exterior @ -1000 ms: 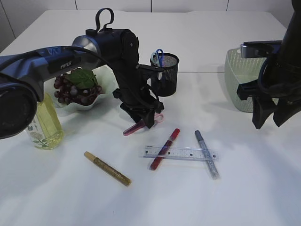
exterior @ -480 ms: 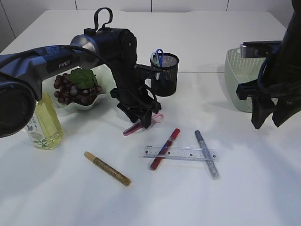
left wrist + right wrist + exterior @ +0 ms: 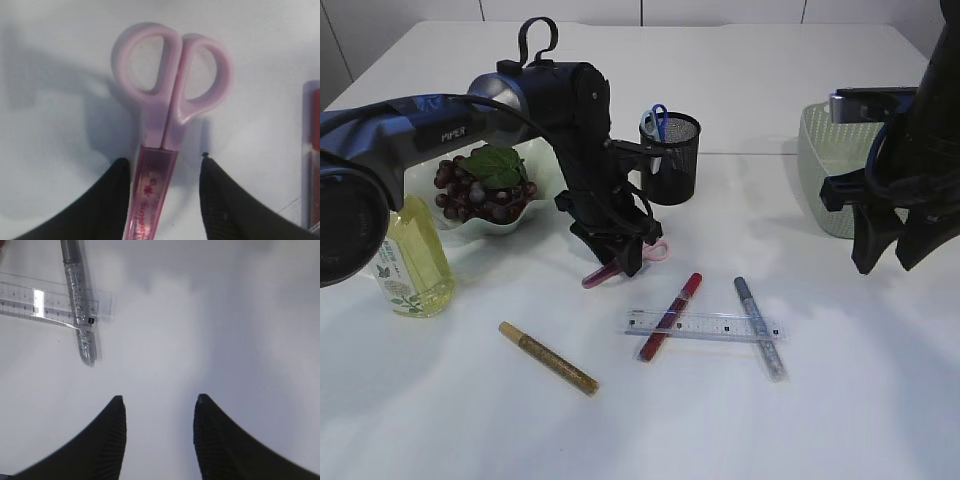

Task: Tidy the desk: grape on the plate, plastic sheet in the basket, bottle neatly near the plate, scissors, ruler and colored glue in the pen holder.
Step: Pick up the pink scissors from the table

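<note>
1. Since a second ago, the left gripper (image 3: 162, 200) has edged slightly toward the plate side while staying low over the pink scissors (image 3: 167, 125); nothing else on the desk has shifted.
2. Scissors lie flat on the table (image 3: 650, 420), just in front of the mesh pen holder (image 3: 672, 155), handles toward the holder, sheathed blade running between the left fingers (image 3: 107, 200).
3. Those fingers stand apart, one on each side of the blade sheath with gaps visible on both sides; not clamped yet, by my reading.
4. Right gripper (image 3: 159, 440) hangs with its fingers spread and empty, above bare table beside the green basket (image 3: 820, 150).
5. Ruler (image 3: 705, 325) lies across a red glue pen (image 3: 670, 315) and a silver glue pen (image 3: 758, 325); a gold glue pen (image 3: 548, 357) sits apart. Grapes (image 3: 480, 190) rest on the plate (image 3: 545, 170), bottle (image 3: 412, 255) beside it.
6. Risk: the sheath is slim and smooth, and the grip falls just short of the heavy handles, so closing off-centre could pivot or drop the scissors.
</note>
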You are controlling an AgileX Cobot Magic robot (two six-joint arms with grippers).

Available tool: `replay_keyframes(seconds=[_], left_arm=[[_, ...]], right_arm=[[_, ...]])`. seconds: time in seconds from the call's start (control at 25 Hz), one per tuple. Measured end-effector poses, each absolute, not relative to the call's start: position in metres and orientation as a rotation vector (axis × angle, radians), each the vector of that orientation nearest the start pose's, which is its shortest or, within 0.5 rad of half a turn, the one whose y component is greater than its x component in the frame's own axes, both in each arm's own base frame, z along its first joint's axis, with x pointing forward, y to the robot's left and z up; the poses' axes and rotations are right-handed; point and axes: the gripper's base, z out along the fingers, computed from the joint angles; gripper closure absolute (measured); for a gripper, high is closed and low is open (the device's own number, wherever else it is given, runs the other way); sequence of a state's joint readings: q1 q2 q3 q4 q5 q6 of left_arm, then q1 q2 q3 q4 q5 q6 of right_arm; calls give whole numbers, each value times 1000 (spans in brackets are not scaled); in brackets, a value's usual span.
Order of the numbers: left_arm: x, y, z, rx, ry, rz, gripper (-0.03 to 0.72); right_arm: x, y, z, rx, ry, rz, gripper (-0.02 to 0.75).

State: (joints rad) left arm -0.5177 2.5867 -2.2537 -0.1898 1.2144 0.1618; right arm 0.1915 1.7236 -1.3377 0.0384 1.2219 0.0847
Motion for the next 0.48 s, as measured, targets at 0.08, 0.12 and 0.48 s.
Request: replay_keyframes(seconds=[0.08, 0.12, 0.48], left_arm=[[443, -271, 111, 934, 2904, -303, 356], [443, -271, 111, 935, 2906, -303, 365], [443, -269, 110, 944, 2902, -281, 457]], right_arm=[[325, 67, 253, -145, 3093, 69, 374], [325, 67, 253, -145, 3093, 69, 374], [325, 67, 253, -145, 3093, 69, 375]])
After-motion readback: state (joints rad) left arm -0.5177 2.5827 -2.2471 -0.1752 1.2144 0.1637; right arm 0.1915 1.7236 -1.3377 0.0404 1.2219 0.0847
